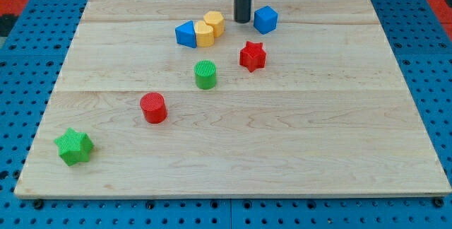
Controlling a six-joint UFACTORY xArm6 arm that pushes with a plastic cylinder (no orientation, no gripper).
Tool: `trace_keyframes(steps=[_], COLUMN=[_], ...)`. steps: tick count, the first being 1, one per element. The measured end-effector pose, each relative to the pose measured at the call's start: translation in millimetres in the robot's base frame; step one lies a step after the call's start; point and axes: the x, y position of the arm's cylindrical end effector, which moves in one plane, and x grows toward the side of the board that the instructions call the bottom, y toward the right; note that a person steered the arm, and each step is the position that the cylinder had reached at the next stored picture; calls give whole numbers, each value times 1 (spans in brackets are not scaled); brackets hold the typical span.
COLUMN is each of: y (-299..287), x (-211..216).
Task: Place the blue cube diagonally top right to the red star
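My tip [243, 21] rests on the table [282, 158] in the upper middle of the frame, just left of the blue cube [265, 19], very close to it; whether the two touch cannot be told. The arm carries no pincer, only the straight dark rod, so there is nothing to be apart or together.

The blue cube sits near the top edge of the table, above and slightly right of the red star [252, 56], with a clear gap between them. The cube stands turned, one vertical edge facing the bottom of the frame, so two side faces show; it has no long axis.

Left of my tip lie two yellow blocks [209, 28], touching each other, and a blue triangular block [186, 34] against their left side. A green cylinder [205, 74] stands lower left of the red star. A red cylinder [152, 107] is further down and left, and a green star [75, 146] sits near the lower left corner.
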Motion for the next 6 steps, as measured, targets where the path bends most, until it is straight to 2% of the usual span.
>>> trace_keyframes(steps=[1,2,3,4,5,6], y=[0,39,49,-16,-1,-107], x=[-3,11,24,4,-46,-14])
